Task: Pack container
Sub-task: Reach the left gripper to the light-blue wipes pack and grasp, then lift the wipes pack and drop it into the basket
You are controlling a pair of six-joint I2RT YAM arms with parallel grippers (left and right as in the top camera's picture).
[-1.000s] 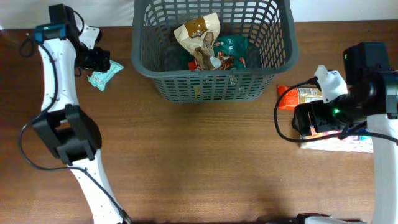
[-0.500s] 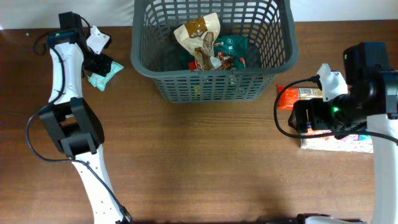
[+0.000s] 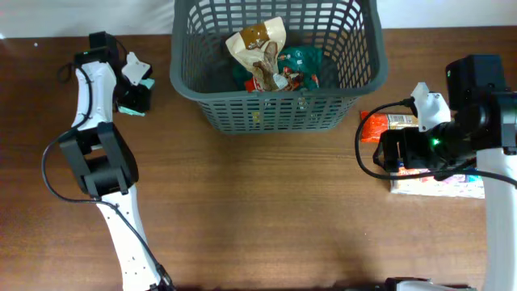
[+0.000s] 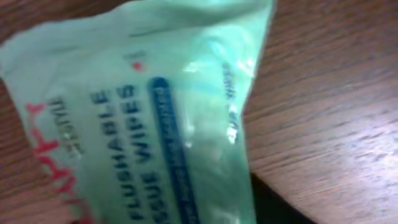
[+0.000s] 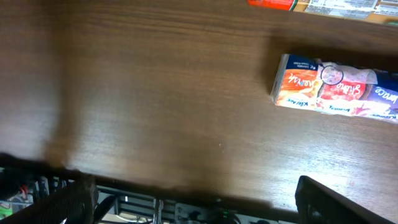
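Container [image 3: 275, 113]: dark grey plastic basket, rounded corners, lattice-slotted walls under a solid rim, standing at the far middle of the brown wood-grain surface [image 3: 266, 210]. Inside it lie a crinkled tan pouch [image 3: 258, 44], a dark green packet [image 3: 300, 61] and some small red wrappers, loosely heaped. Left pincer [image 3: 136, 95] sits at the far left, just beside the basket's left wall and directly over a pale green wipes packet [image 4: 143, 124]. In the left wrist view this packet fills most of the frame: soft glossy film, wrinkled, printed "FLUSHABLE TISSUE WIPES", lying flat on the wood. The left pincer is open, though how far, and whether it is moving, cannot be told, as its fingers are not clearly seen. Right pincer [image 5: 193, 186] is released, its dark fingers [image 5: 71, 199] spread wide with nothing held between them. It hangs over the right side of the surface, well apart from the basket. Near it lie a flat rectangular packet in orange, red and blue [image 5: 336, 90] and an orange packet [image 3: 386, 125], the latter just beside the basket's right front corner.
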